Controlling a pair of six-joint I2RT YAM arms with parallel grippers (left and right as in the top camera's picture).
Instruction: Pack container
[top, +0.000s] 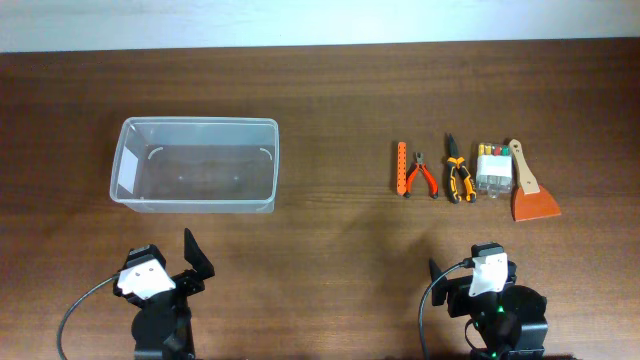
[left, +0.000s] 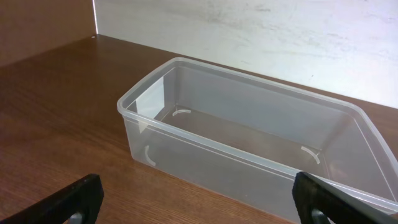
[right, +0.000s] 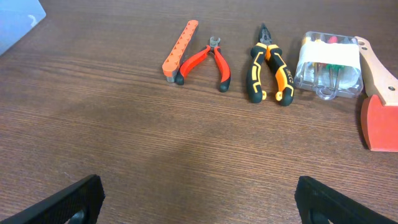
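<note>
The clear translucent rectangular plastic container (top: 195, 206) is empty; the row of orange hand tools (top: 459, 181) lies unpacked, close together. Left gripper (left: 196, 190) and right gripper (right: 199, 186) gape, holding nothing.

even bright light, soft shadows, sharp focus throughout

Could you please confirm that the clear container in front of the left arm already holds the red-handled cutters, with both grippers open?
Not quite: the container is empty, as the left wrist view shows. The red-handled cutters lie on the table, as the right wrist view shows. The left gripper and right gripper are indeed open.
</note>
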